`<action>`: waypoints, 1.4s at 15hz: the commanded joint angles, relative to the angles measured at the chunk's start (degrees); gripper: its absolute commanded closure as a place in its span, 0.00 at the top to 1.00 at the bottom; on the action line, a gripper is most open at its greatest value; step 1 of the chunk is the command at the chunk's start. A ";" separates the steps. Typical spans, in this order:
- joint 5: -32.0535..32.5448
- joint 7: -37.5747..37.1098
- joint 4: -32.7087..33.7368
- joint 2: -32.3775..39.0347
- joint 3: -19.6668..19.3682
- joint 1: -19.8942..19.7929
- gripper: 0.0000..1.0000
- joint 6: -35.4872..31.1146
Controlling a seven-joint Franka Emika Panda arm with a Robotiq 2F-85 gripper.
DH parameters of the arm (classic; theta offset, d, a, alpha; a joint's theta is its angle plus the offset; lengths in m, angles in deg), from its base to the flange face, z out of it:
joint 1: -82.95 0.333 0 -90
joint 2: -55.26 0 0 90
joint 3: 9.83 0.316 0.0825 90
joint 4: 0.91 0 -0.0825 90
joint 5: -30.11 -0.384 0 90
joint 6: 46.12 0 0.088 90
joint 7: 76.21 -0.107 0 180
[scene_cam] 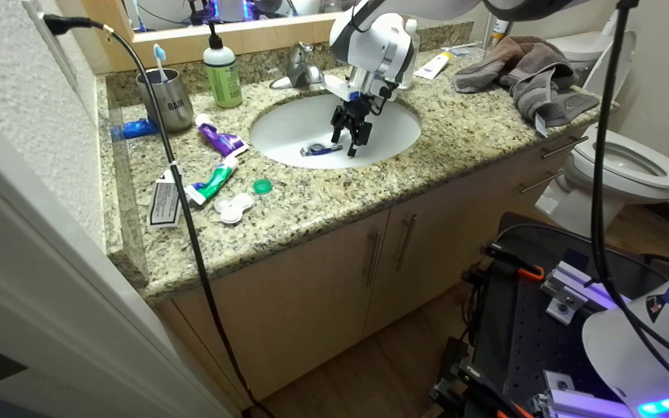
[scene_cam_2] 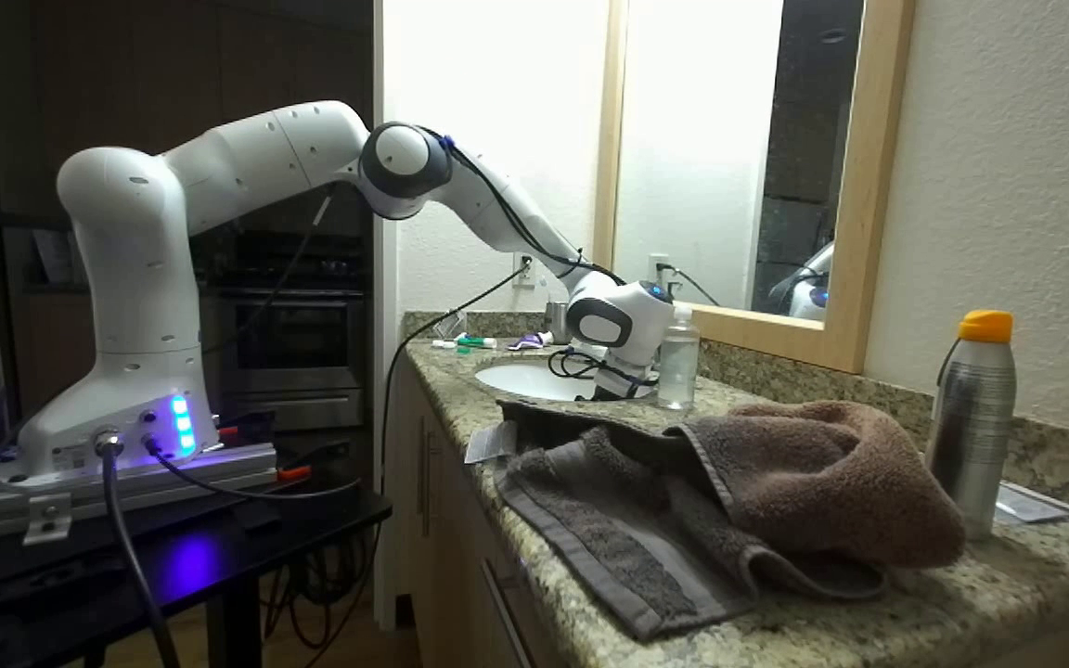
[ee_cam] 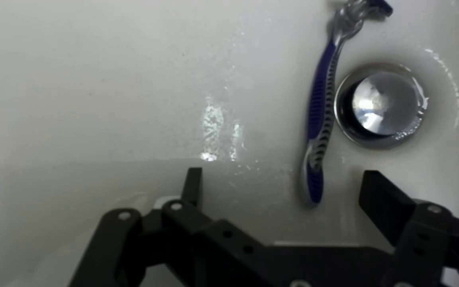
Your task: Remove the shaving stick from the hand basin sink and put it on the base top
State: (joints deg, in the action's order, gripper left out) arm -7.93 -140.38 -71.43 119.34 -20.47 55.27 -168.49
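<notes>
Razor (ee_cam: 319, 105) lies in the sink (ee_cam: 94, 99), mostly ahead of our spread gripper (ee_cam: 283, 177); we have grasp and transfer left.

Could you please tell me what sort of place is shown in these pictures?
Very likely a bathroom, perhaps in a home. An exterior view shows a white basin, a toilet, and a toothbrush standing in a metal cup.
</notes>
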 commanded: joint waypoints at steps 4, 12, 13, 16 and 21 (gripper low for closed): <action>0.02 -0.01 3.36 1.13 0.55 -1.78 1.00 1.10; 1.69 -2.80 6.87 3.27 0.55 -2.71 1.00 5.05; 2.20 -3.91 8.02 3.89 0.46 -2.94 1.00 6.72; 5.17 -5.98 10.97 5.87 -0.06 -3.23 1.00 11.59; 5.19 -4.93 9.00 4.11 0.15 -2.74 1.00 10.70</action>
State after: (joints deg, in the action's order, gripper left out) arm -2.73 -145.31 -62.42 123.45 -20.32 52.54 -157.79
